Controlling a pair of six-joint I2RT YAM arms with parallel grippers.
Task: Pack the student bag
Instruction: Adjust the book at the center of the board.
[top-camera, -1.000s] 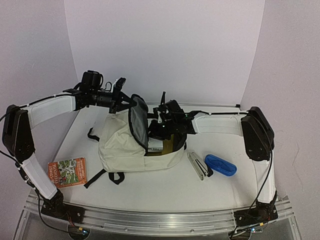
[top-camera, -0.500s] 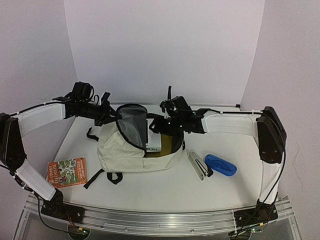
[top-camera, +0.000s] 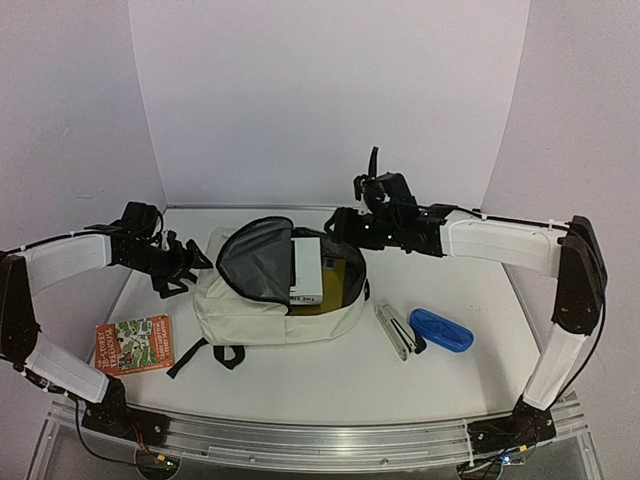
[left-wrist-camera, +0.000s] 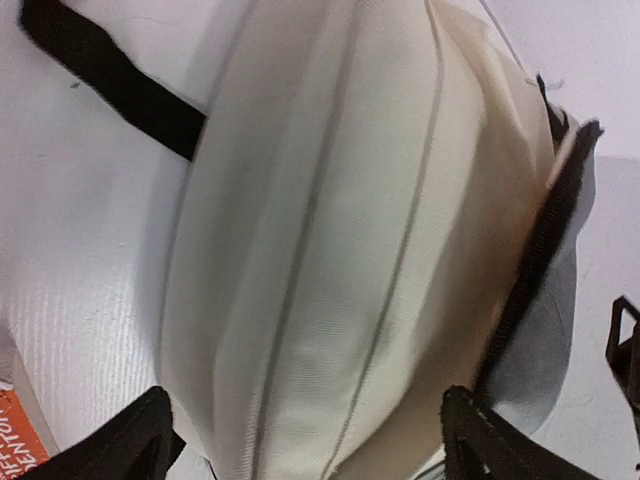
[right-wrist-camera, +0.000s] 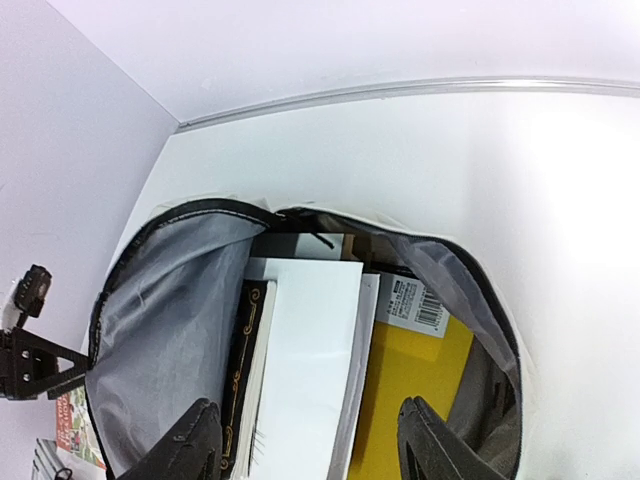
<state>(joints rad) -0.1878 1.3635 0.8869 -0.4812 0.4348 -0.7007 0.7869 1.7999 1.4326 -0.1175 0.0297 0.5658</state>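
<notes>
Cream fabric, top view: the student bag (top-camera: 275, 295) lies at the middle of the white counter (top-camera: 300, 375), its flap folded back so the grey lining (top-camera: 255, 262) faces up.
Bag contents, top view: a white book (top-camera: 306, 267) stands in the mouth, with a yellow item (top-camera: 335, 290) beside it.
Left end effector, top view: the left end effector (top-camera: 185, 268) sits low at the bag's left edge, fingers spread, nothing between them.
Right end effector, top view: the right end effector (top-camera: 335, 222) hangs above the bag's far right rim; its fingers are too dark to tell apart there.
Loose things, top view: a red and green booklet (top-camera: 135, 343) lies near the counter's left front, a folded silver item (top-camera: 398, 330) just right of the bag, and a blue case (top-camera: 441, 329) beside that.
Left wrist view: the bag's cream side fills the view, a black strap (left-wrist-camera: 110, 85) runs off at upper left, and a black zipper (left-wrist-camera: 540, 235) edges the right side; both dark fingertips (left-wrist-camera: 135, 440) stand wide apart at the bottom corners, gripping nothing.
Right wrist view: the open bag shows the grey lining, the white book, a dark book with gold trim (right-wrist-camera: 245, 370) left of it, and the yellow item with a barcode label (right-wrist-camera: 415, 303); the two fingertips (right-wrist-camera: 185, 445) stand apart over the opening, empty.
</notes>
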